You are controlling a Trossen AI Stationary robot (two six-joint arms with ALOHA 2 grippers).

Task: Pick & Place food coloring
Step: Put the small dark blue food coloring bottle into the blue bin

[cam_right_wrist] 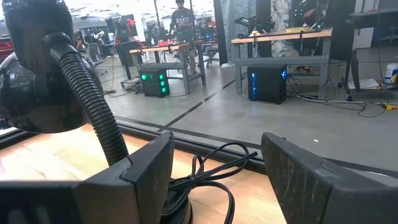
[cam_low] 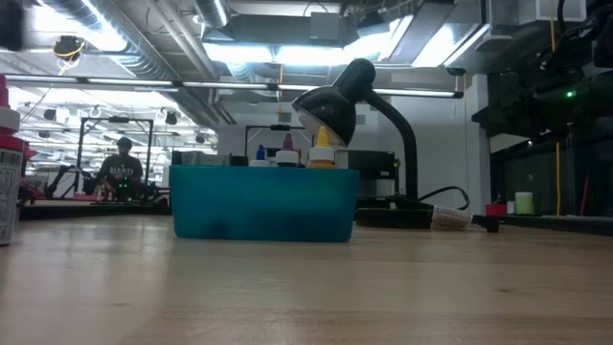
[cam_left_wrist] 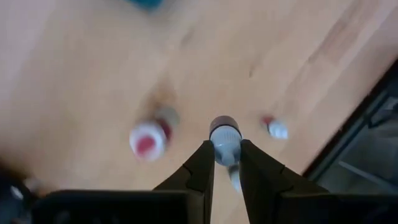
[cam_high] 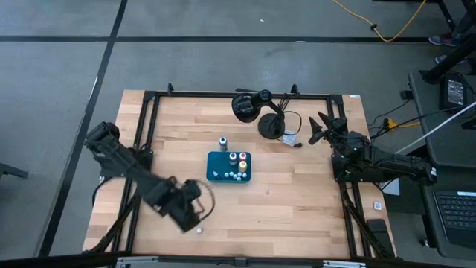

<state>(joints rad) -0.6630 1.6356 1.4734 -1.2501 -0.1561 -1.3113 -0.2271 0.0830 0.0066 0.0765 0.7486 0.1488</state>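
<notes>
Food coloring bottle (cam_left_wrist: 225,138) pinched in left gripper (cam_left_wrist: 225,163); right gripper (cam_right_wrist: 214,165) spread beside desk lamp (cam_right_wrist: 43,68).

In the left wrist view, the lower part of the small bottle (cam_left_wrist: 224,138) is hidden between the fingers (cam_left_wrist: 198,171), and the two bottles at centre left (cam_left_wrist: 149,138) and centre right (cam_left_wrist: 275,129) are blurred. At the low view's left edge, a bottle (cam_low: 8,168) is cut off. In the high view, the tops inside the teal tray (cam_high: 216,158) are too small to be told apart fully.

left gripper (cam_left_wrist: 226,163): closed, raised, near edge | right gripper (cam_right_wrist: 214,171): open, far-right
</notes>
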